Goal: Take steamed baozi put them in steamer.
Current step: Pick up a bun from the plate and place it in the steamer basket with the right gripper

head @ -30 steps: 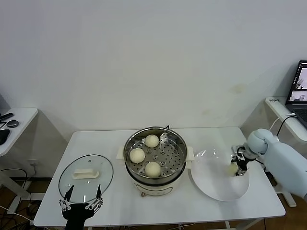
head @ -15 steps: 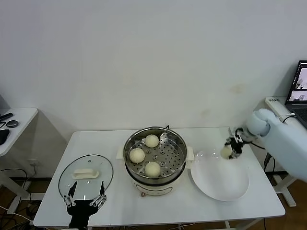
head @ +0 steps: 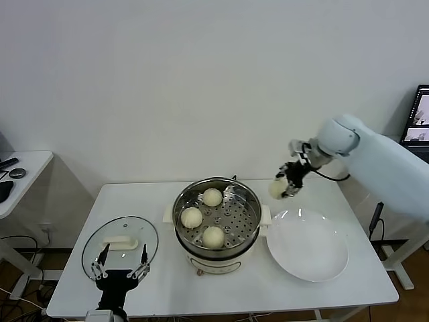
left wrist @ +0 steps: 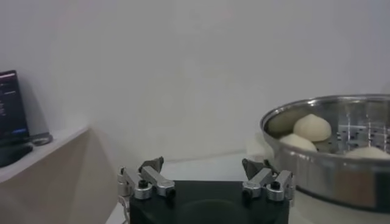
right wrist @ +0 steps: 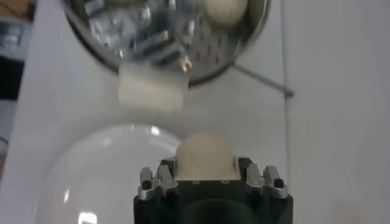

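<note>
The robot's right gripper (head: 281, 187) hangs in the air above the white table (head: 348, 282), pinching a cream-white bun (head: 277, 188) between its fingers, just past the right rim of the steamer (head: 251, 201) and above the far edge of the white plate (head: 308, 245). The right wrist view shows the same bun (right wrist: 205, 156) wedged between the jaws, with the plate's rim and the steamer's white side handle (right wrist: 152, 92) below it. Three more buns lie on the perforated floor of the shiny steel steamer: one at the back (head: 212, 197), one on the left (head: 192, 217) and one at the front (head: 213, 237). The steamer sits on a white electric pot base at the middle of the table. To its left lies a round glass lid (head: 120, 249) with a white handle. The left gripper (head: 120, 266) hovers above the table's near edge, by the lid, its fingers spread wide and holding nothing.
</note>
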`<state>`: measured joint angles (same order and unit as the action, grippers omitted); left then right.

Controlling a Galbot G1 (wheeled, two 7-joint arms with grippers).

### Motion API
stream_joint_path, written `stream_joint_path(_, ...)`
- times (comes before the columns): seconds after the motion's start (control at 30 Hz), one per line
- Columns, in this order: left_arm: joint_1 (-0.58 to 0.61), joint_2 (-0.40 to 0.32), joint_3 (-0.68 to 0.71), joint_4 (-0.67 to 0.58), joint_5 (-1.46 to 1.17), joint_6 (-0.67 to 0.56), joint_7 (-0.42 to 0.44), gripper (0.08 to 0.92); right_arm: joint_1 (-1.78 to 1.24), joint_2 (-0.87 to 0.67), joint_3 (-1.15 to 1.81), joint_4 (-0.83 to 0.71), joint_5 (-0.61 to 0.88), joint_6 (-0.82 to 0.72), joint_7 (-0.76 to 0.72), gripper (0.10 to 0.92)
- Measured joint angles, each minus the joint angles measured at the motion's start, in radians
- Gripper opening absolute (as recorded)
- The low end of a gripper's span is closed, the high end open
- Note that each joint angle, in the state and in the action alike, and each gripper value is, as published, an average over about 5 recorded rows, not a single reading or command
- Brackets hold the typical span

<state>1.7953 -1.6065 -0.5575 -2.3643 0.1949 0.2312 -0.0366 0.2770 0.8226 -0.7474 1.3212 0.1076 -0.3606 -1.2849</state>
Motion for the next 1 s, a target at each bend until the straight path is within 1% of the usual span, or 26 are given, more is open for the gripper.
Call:
stream_joint_path(0.33,-0.032,0.000,0.014,-0.001,-0.002,-0.005,-0.004,0.823,0.111,0.122,-0.114,-0.008,0.119,-0.066,0.013,0.594)
stream_joint_path(0.5,-0.036,0.001,0.018,-0.010,-0.009,-0.005,-0.004,0.823,0.142,0.181,-0.176,-0.014,0.152,-0.093,0.025,0.594)
stream_joint_path(0.73,-0.042,0.003,0.008,-0.014,-0.016,-0.005,-0.004,0.823,0.144,0.258,-0.248,-0.057,0.141,-0.112,0.050,0.594)
stream_joint_path(1.0,-0.044,0.002,0.008,-0.027,-0.020,-0.006,-0.005,0.823,0.130,0.306,-0.313,-0.086,0.091,-0.131,0.073,0.594)
